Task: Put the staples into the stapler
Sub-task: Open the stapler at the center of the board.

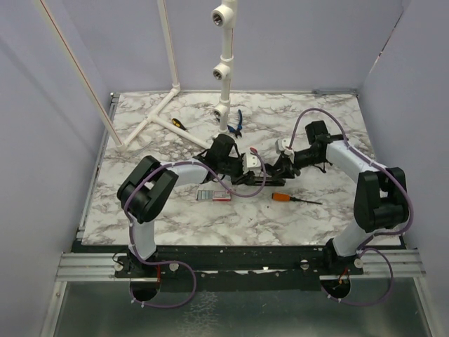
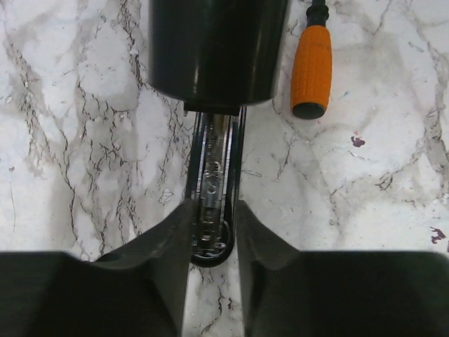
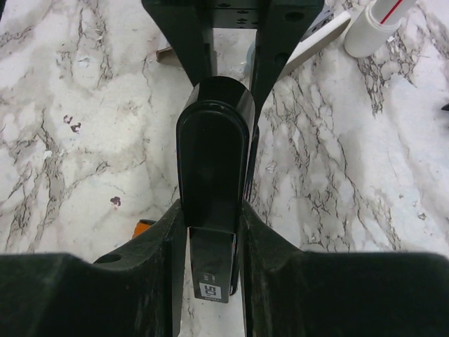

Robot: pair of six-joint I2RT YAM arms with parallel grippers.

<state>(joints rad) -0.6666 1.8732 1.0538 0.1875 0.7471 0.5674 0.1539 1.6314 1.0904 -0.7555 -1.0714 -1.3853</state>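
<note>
1. the left gripper (image 2: 214,214) was closed on the stapler (image 2: 215,158), its fingers (image 2: 158,253) pressed against both sides of the lower metal channel near its rounded end.
2. the channel lay open to the camera with bright metal parts inside; i cannot tell if a staple strip was in it.
3. the right gripper (image 3: 210,232) was clamped on the stapler's black upper arm, one finger tight on each side, with that arm lifted away from the channel.
4. the stapler sat between the two grippers, near the middle of the marble table (image 1: 175,225).
5. the box of staples (image 1: 212,195) lay flat on the table just beside the left arm, apart from the stapler; its contents were too small to make out.
6. an orange-handled screwdriver (image 1: 284,199) lay near the stapler, on the right arm's side.
7. blue pliers (image 1: 235,123) lay farther back, by the white pipes (image 1: 223,63).
</note>
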